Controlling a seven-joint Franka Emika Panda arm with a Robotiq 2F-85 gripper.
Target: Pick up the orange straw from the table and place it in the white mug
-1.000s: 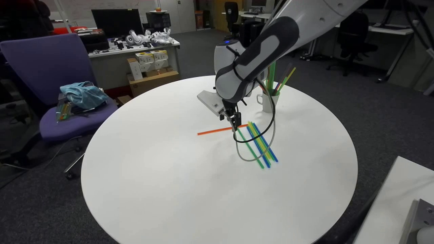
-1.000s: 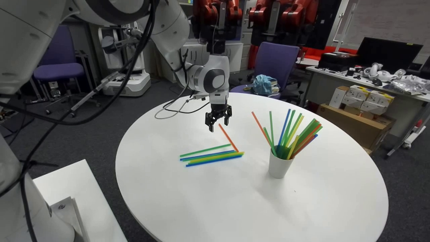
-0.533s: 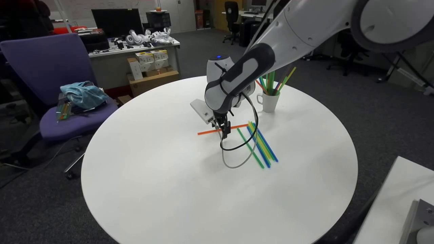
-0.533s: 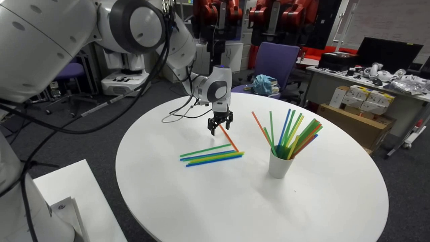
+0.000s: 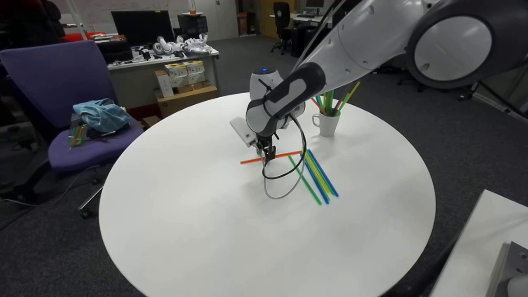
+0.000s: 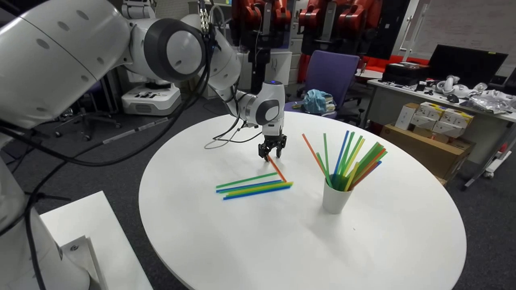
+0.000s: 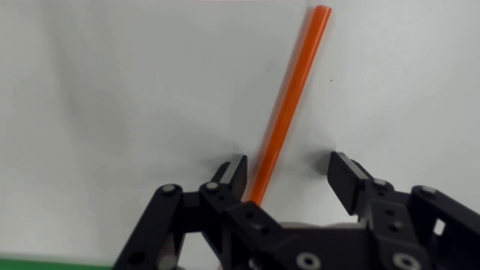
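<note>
As the pick-up is still pending, surface [image 5: 185, 231]: is bearing several loose straws [image 5: 318, 173].
White mug [image 6: 336, 199]: is standing upright, holding other straws [image 6: 367, 160]; placing is not yet happening.
Jaws: are standing parted, gripping nothing, apparently close to the surface.
Orange straw [image 7: 293, 93]: is lying on the surface, between the jaws; closing, lifting and inserting are seemingly remaining.

- orange straw [image 7: 291, 97]: smooth plastic, faintly glossy along its length
- table [image 5: 198, 214]: smooth, hard top with a soft sheen
- mug [image 6: 336, 201]: smooth, ceramic by its look, low gloss
- gripper [image 7: 288, 174]: matt, with bare metal at its joints
- arm [image 6: 72, 44]: smooth, hard, satin shell
- cable [image 6: 100, 164]: smooth, rubbery, matt
- chair [image 5: 57, 84]: matt, upholstered in cloth
- bundle [image 5: 103, 116]: soft cloth, crumpled and matt
- carton [image 6: 423, 149]: plain matt cardboard
- wrap [image 6: 496, 102]: thin see-through plastic, crinkled and shiny
- floor [image 5: 453, 123]: carpet, rough and matt
</note>
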